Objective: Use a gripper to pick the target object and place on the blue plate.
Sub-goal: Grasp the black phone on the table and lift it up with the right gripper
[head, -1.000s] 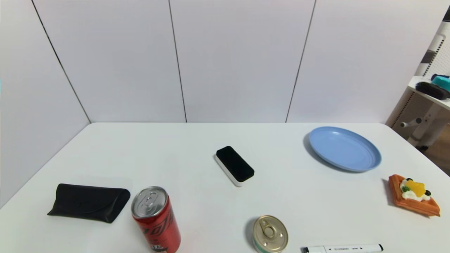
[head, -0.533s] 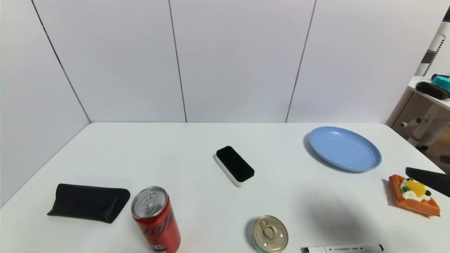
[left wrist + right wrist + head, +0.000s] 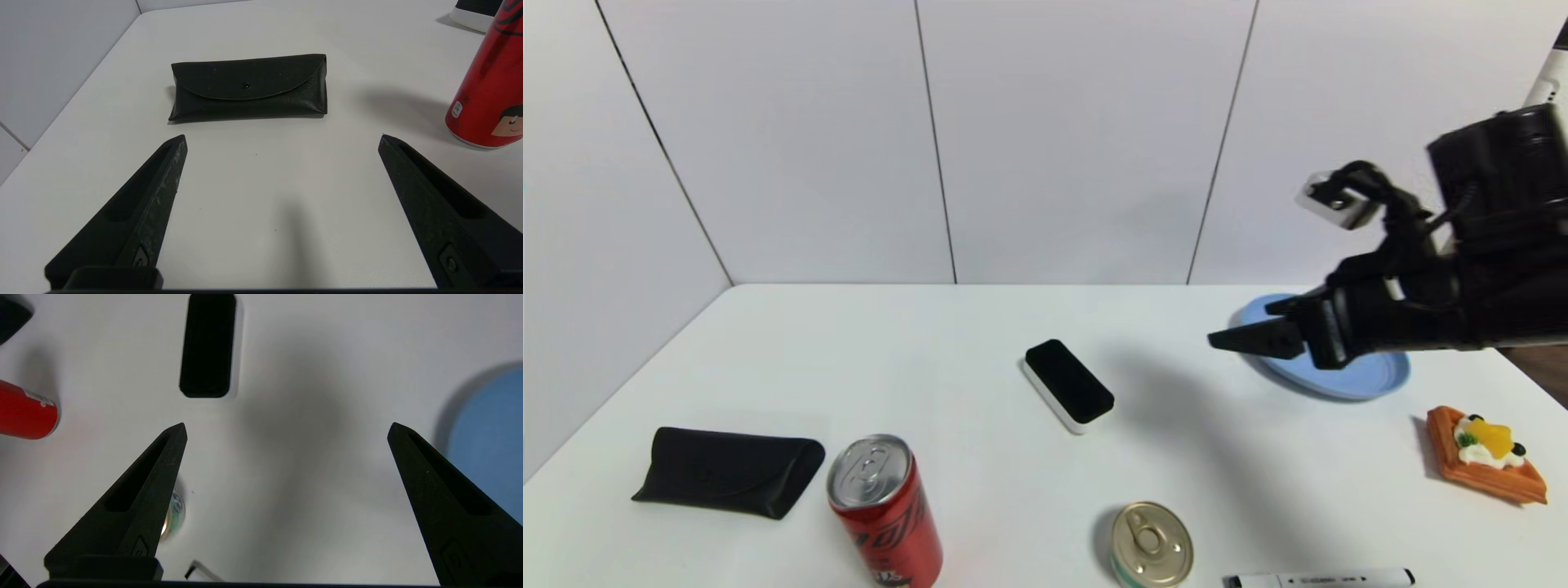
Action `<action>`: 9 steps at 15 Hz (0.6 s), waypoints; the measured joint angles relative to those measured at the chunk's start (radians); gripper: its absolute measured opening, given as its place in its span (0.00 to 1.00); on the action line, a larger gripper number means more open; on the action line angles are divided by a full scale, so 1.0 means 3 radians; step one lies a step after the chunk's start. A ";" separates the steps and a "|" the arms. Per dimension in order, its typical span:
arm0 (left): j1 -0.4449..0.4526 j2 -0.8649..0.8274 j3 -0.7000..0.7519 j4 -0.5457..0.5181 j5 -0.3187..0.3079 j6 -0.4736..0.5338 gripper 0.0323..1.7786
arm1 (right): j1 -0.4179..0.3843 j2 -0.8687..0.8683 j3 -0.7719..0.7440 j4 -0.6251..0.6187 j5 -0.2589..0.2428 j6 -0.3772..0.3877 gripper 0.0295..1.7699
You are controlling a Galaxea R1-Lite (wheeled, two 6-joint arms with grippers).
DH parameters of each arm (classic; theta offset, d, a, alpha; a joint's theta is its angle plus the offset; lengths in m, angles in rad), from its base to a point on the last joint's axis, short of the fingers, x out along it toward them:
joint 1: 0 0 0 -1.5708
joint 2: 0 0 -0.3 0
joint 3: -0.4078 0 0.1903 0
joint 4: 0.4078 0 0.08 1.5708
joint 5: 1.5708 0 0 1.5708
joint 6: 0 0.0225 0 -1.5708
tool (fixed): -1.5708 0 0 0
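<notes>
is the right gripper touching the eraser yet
Apart. The right wrist view shows the right gripper with open jaws and bare table between it and the eraser; the head view shows it raised near the blue plate.

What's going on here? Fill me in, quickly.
The robot's right hand is open and empty, raised above the table in front of the blue plate. It points toward the black-topped eraser block, which lies untouched mid-table; nothing is on the plate yet. The left hand sits open and idle near the black glasses case and the red can. A tin, a marker and a waffle lie around.
</notes>
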 joint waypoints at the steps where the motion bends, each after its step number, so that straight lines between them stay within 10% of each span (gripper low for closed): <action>1: 0.0000 0.0000 0.0000 0.0000 0.0000 0.0001 0.95 | 0.0118 0.0198 -0.0151 0.0027 -0.0003 0.0005 0.96; 9: 0.0001 0.0000 0.0000 0.0000 -0.0001 0.0000 0.95 | 0.0593 0.1235 -0.1421 0.0718 -0.0096 0.0026 0.96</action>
